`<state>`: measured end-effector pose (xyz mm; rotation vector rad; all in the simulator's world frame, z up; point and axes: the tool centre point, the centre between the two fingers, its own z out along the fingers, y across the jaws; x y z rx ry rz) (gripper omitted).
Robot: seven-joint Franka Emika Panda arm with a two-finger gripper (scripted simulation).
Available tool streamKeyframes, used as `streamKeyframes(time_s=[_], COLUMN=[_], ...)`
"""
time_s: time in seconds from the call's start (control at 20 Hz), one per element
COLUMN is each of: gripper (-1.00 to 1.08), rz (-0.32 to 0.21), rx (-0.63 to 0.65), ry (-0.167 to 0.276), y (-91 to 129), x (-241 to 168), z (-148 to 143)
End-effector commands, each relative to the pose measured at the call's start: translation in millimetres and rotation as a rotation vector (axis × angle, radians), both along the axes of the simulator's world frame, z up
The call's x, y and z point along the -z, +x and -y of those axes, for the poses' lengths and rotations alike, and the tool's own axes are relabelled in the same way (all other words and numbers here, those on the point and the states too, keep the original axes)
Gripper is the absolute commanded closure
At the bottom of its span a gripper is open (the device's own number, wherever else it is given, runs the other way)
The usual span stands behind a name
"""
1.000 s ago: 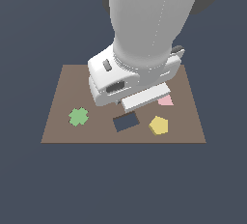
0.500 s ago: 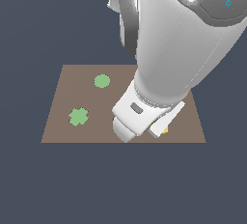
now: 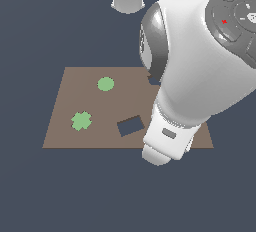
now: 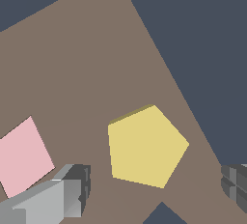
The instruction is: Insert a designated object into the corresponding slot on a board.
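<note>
Lining up over yellow block (image 4: 144, 146) on board (image 4: 87, 73), jaws wide apart and empty either side; centre on flat edges, drop straight before closing

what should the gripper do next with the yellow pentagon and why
Probably lower straight down and close on the yellow pentagon block. In the wrist view the gripper is open, its fingers apart on either side of the block, which lies free on the brown board beside the pink diamond. Nothing is gripped yet, and the arm hides the block in the exterior view.
</note>
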<state>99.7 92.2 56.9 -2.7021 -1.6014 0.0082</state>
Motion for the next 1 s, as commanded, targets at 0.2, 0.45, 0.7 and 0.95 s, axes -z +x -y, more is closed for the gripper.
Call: streamKeyframes(time_s=[0.2,0.45,0.7,0.95], gripper=[-0.92,-0.92,-0.92,-0.92], rz=[0.004,0.004,0.004,0.005], rx=[-0.084,-0.093,-0.095,-0.098], ry=[0.002,0.002,0.002,0.002], y=[4.7,4.8,4.8,4.6], x=[5.9,6.7,16.8,26.9], z=[-11.4,-13.0,-13.3,-13.6])
